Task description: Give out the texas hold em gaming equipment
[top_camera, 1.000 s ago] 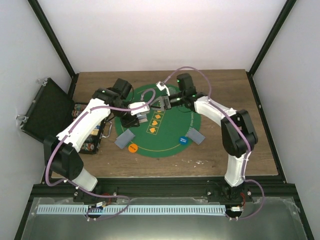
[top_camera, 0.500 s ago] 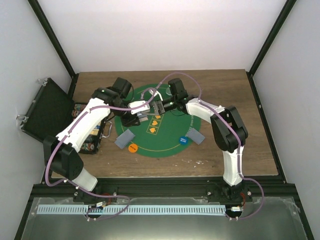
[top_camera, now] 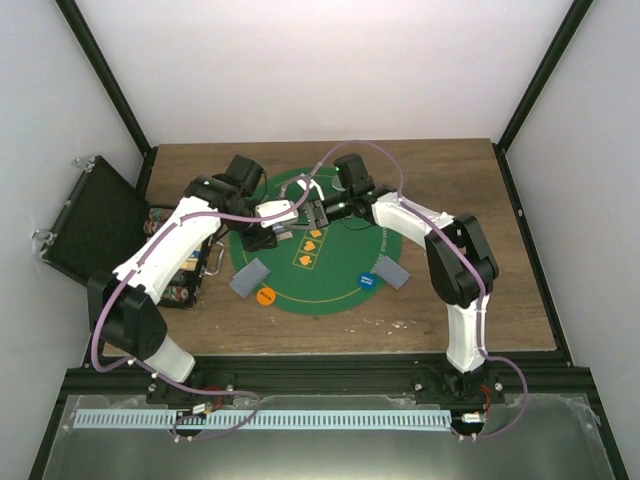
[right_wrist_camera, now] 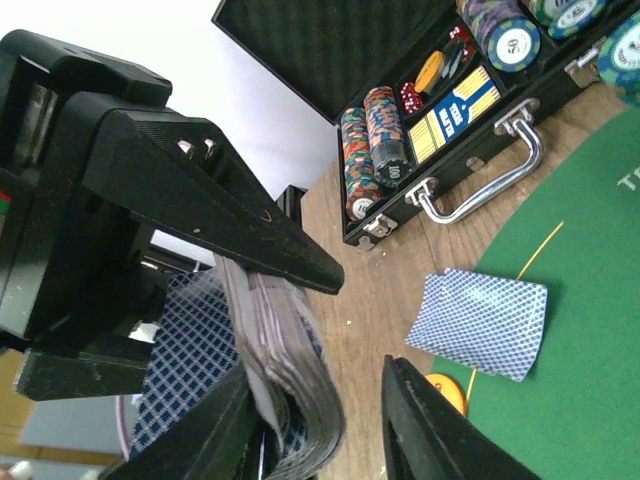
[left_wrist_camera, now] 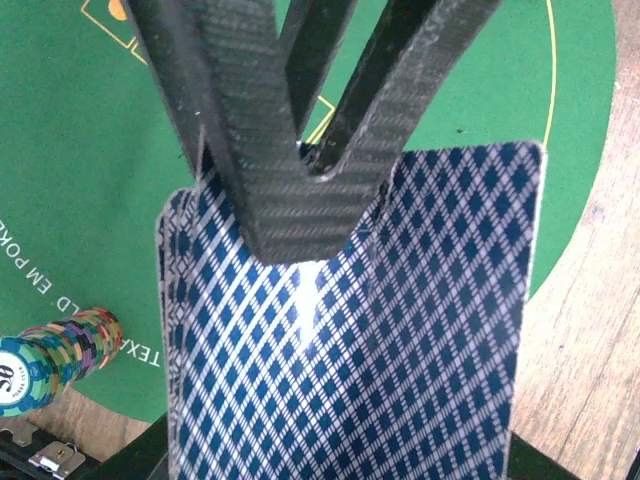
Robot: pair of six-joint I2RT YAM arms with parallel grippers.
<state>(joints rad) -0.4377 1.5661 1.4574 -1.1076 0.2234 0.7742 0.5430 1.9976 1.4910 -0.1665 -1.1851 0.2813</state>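
**Table (top_camera: 431, 303) and mat (top_camera: 340, 285).** The round green mat is laid at the middle of the table. No fault is noted here.

**Case (top_camera: 95, 225).** The black case is lying open at the table's left edge, with chip stacks (right_wrist_camera: 375, 140) stood in it. It sits just beside the left arm, so it could be knocked if that arm is swung outward.

**Left gripper (left_wrist_camera: 305, 200).** It is clamped on the deck of cards (left_wrist_camera: 350, 350), which is held above the far half of the mat. The deck is pinched near one end only. The cards are already seen fanned at one edge, so a pull from the side could drag the whole deck out of square.

**Right gripper (right_wrist_camera: 318, 375).** Its jaws are set astride the deck's free edge with a gap visible on one side, so no card is judged to be pinched yet. Several cards lie between the jaws. If the jaws are shut as placed, more than one card could be taken, or the deck could be tugged from the other gripper and spilled over the mat.

**Dealt cards.** One small pile (top_camera: 250, 277) is lying at the mat's near-left edge, another (top_camera: 392, 270) at its right edge. Either could be scattered by falling cards.

**Discs.** An orange disc (top_camera: 266, 296) and a blue disc (top_camera: 368, 282) are lying by the mat's near edge, each beside a pile. These could be shifted the same way.
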